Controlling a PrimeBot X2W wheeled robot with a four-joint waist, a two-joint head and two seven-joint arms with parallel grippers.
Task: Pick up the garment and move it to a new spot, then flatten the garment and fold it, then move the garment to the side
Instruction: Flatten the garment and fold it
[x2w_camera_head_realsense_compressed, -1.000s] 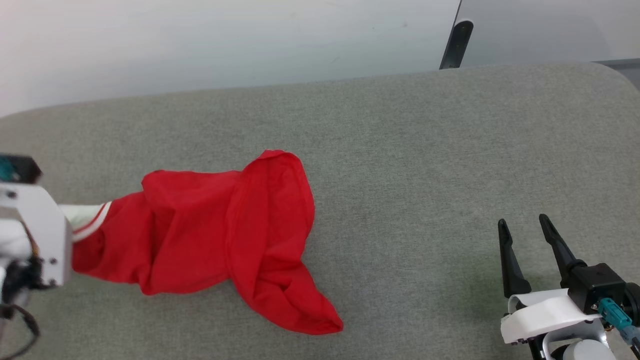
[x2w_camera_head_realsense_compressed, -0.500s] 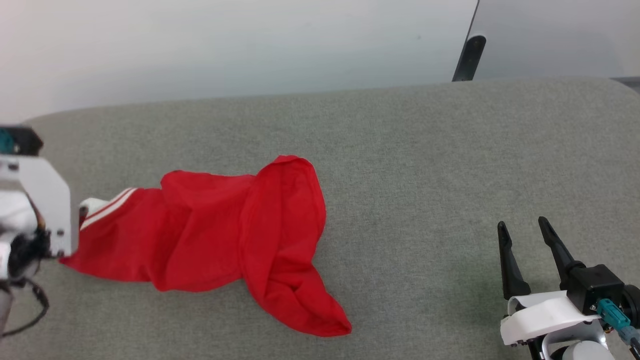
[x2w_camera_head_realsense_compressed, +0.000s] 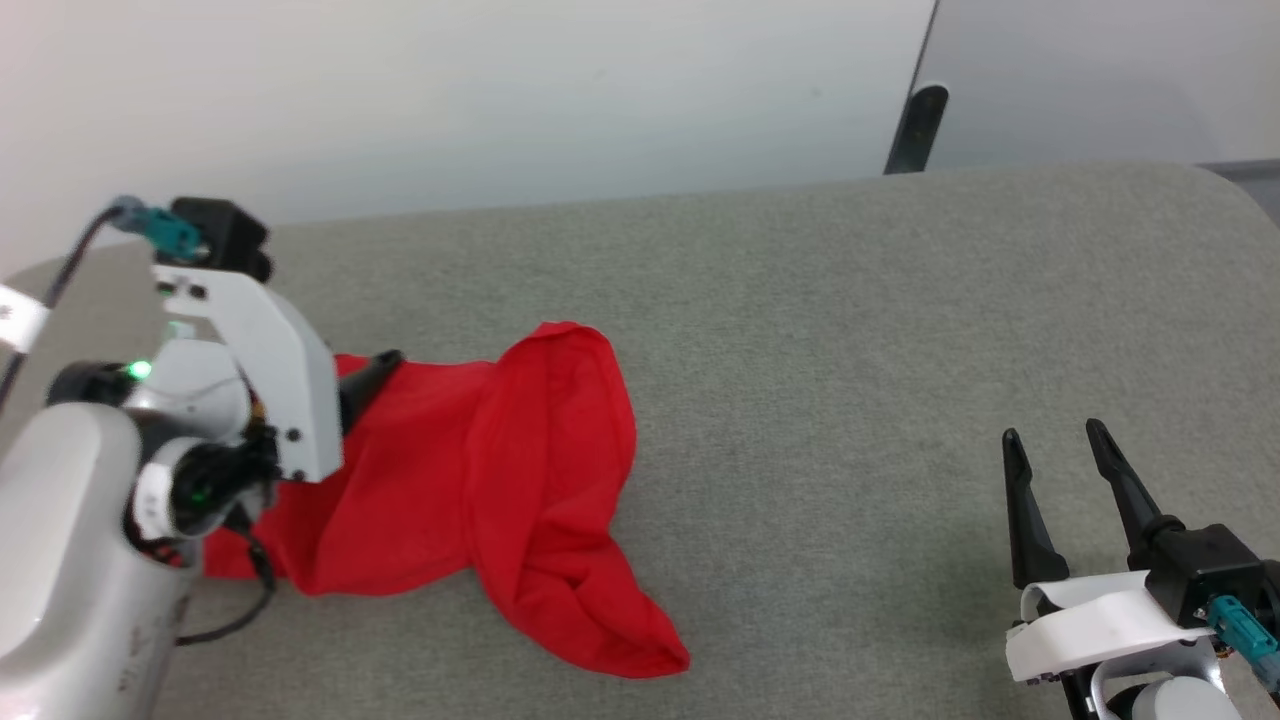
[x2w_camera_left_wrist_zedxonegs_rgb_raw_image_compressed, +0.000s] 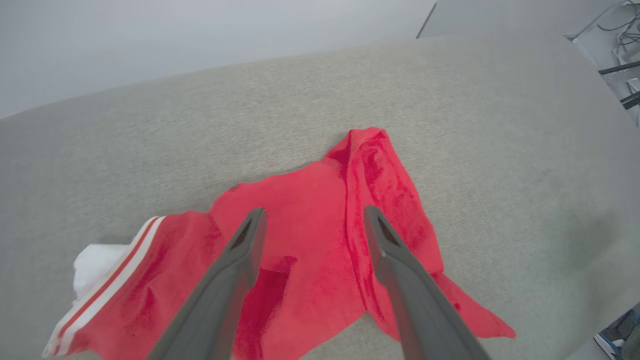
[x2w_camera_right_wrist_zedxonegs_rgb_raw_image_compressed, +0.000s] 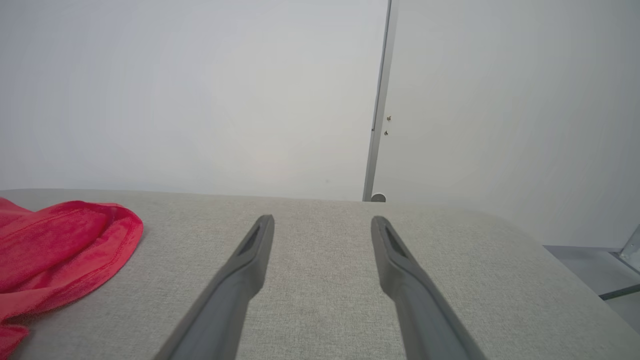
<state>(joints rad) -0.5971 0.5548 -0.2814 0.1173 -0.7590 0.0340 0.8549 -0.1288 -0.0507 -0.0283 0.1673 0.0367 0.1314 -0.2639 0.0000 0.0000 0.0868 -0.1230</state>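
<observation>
**Nearest, lower right of the head view:** my right gripper (x2w_camera_head_realsense_compressed: 1053, 435), fingers spread wide and pointing up the view, holding nothing. It stands over the bare grey surface (x2w_camera_head_realsense_compressed: 850, 350), well apart from the garment (x2w_camera_head_realsense_compressed: 480, 470).

**At the left:** my left gripper (x2w_camera_left_wrist_zedxonegs_rgb_raw_image_compressed: 314, 212) is likewise spread wide with nothing clamped, and is poised over the garment's left part. In its wrist view the two fingers frame red cloth, and a shadow lies on the cloth beside the left one. Whether the tips touch the fabric I cannot tell. In the head view my pale left forearm (x2w_camera_head_realsense_compressed: 70, 550) covers the garment's left end, with one dark finger (x2w_camera_head_realsense_compressed: 375, 372) showing against the red.

**Middle ground:** the garment lies crumpled on the surface, left of centre. It forms a red heap with a fold ridge running from its far peak down to a pointed flap nearest me. Its white sleeve (x2w_camera_left_wrist_zedxonegs_rgb_raw_image_compressed: 95, 260), edged in red-and-white stripes, sticks out at the lower left of the left wrist view.

**Beyond:** the surface's rounded far edge meets a pale wall (x2w_camera_head_realsense_compressed: 500, 90). A dark post (x2w_camera_head_realsense_compressed: 915, 130) stands behind that edge at the right.
</observation>
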